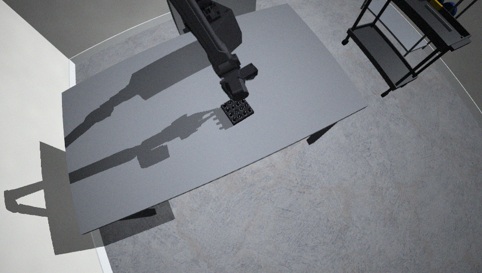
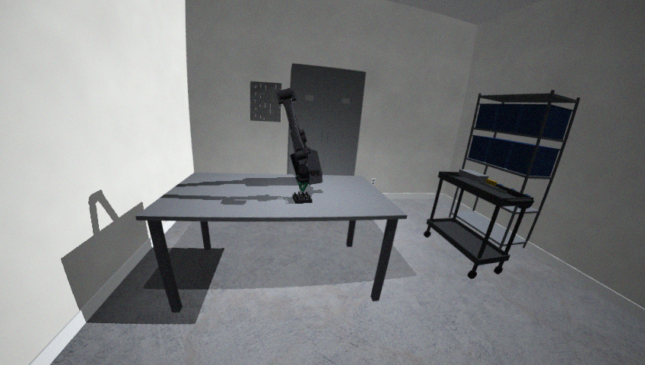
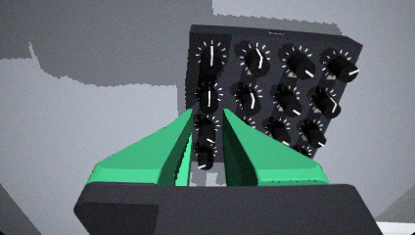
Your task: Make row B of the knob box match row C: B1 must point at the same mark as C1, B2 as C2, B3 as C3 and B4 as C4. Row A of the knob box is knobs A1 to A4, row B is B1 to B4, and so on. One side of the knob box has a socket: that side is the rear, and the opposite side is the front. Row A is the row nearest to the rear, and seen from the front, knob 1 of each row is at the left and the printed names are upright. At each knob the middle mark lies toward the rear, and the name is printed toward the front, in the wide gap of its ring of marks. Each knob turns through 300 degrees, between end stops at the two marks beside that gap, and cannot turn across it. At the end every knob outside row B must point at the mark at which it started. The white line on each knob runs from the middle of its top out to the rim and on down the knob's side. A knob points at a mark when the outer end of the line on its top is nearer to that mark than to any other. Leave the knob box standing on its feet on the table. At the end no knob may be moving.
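Claw (image 3: 207, 128) down over the knob box (image 3: 274, 93) on the surface (image 1: 287, 67), green fingers straddling a near-corner knob (image 3: 206, 131); grip on it impossible to tell.
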{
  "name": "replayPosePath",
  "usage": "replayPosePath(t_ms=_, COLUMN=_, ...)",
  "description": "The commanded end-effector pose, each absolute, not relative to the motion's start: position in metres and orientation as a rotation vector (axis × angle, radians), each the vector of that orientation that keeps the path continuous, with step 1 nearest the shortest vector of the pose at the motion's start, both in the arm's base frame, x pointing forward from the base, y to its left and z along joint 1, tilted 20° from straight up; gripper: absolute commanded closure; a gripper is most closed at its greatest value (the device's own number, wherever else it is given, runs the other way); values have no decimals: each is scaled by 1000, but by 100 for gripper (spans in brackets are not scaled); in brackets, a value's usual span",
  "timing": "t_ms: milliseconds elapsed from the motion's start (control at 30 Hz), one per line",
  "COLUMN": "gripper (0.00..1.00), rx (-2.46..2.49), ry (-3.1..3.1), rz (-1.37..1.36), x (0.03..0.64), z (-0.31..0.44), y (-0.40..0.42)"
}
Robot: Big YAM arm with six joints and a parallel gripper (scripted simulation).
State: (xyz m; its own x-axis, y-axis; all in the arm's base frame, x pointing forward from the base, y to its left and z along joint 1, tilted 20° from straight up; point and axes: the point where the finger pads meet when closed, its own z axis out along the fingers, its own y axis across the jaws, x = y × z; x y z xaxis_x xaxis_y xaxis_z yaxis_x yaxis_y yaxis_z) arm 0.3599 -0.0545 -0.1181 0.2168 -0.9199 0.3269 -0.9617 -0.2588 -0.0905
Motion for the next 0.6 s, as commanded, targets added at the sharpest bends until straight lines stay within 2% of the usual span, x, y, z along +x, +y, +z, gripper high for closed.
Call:
replayPosePath(t_ms=0, gripper=81, rx=2347, ry=-1836, rz=496, x=361, z=-117, y=-58)
replayPosePath(t_ms=567, gripper=81, rx=2348, ry=-1836, rz=498, x=363, z=-116, y=-58)
